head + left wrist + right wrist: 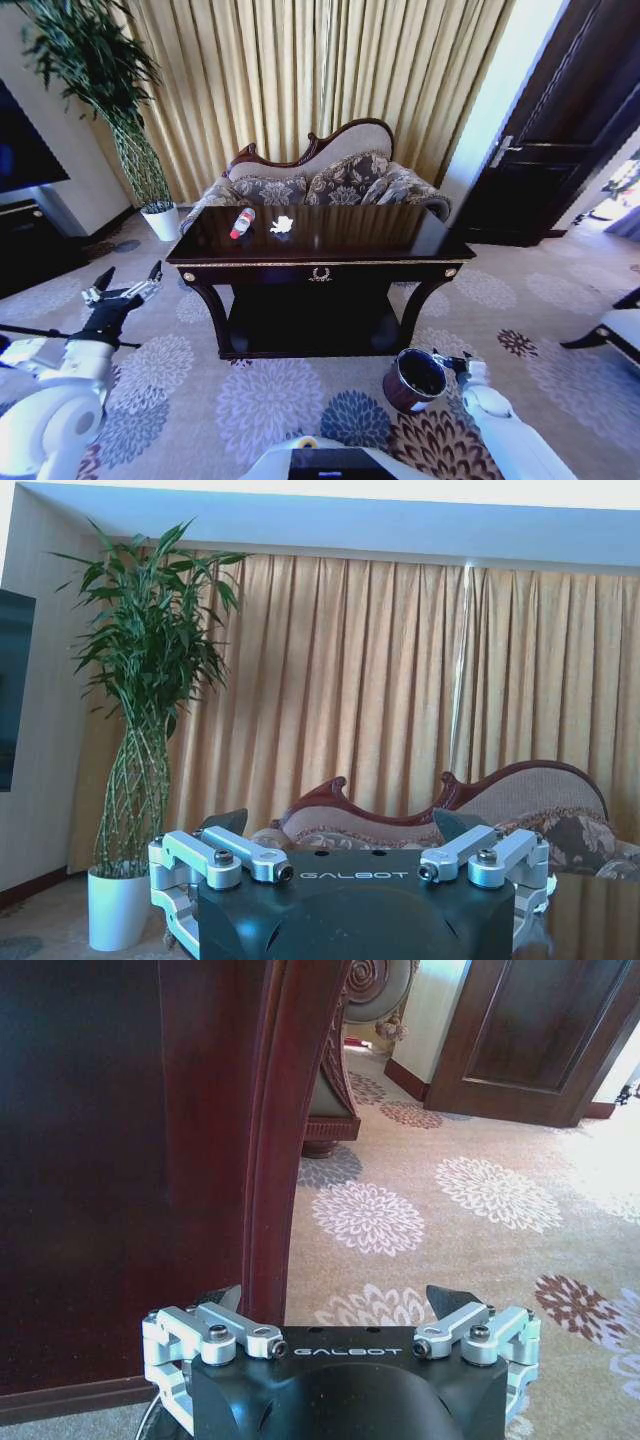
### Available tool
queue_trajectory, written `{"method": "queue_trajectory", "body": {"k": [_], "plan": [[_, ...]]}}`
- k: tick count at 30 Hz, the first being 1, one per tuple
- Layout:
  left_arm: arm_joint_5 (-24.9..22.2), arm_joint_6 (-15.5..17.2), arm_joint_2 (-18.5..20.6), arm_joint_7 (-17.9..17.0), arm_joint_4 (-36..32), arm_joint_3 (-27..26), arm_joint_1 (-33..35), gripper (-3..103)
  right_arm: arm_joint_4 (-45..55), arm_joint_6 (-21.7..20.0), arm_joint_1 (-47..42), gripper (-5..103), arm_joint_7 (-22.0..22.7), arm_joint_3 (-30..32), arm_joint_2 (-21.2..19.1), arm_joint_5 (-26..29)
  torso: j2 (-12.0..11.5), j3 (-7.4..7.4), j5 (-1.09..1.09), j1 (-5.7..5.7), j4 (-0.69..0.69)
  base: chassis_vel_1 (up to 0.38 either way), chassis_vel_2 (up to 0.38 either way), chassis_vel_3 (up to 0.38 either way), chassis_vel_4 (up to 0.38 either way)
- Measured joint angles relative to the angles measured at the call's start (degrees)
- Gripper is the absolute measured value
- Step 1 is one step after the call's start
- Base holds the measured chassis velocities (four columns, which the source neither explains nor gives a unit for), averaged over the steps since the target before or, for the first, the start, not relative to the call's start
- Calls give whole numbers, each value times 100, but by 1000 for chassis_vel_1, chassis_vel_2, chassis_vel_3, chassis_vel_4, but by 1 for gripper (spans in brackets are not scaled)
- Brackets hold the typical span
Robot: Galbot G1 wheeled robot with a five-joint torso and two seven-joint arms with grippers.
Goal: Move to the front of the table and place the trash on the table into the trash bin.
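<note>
The dark glossy table (pixel 400 243) stands ahead of me with its gold trim facing me. On its left half lie a clear bottle with a red cap (pixel 242 222) and a crumpled white wad (pixel 282 224). The reddish-brown trash bin (pixel 415 380) stands on the carpet at the table's front right, beside the leg. My left gripper (pixel 125 290) (pixel 340 825) hangs open and empty, left of the table and higher than its top. My right gripper (pixel 450 362) (pixel 340 1300) is low beside the bin, open and empty, facing the table's curved leg (pixel 270 1140).
A patterned sofa (pixel 330 180) sits right behind the table. A tall plant in a white pot (pixel 160 220) and a black TV stand (pixel 30 240) are at the left. A dark door (pixel 560 130) and a chair edge (pixel 620 330) are at the right. Flowered carpet lies in front.
</note>
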Motion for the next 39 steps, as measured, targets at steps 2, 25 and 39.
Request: {"method": "queue_trajectory", "body": {"k": [2,25,39], "plan": [[-2,1,0,0,-18,-4,3,100,-35,0,22,100,0,2,-14,16,0,0,0,0,0,0,0,0,0],[-25,-29,-5,-2,35,-75,80,100,5091,-334,-1234,100,32,772,-64,595,0,0,-1,0,0,0,0,0,0],[-27,-41,26,9,109,-76,91,100,6498,-1442,-1269,100,120,1030,-246,991,0,0,0,0,0,0,0,0,0]]}}
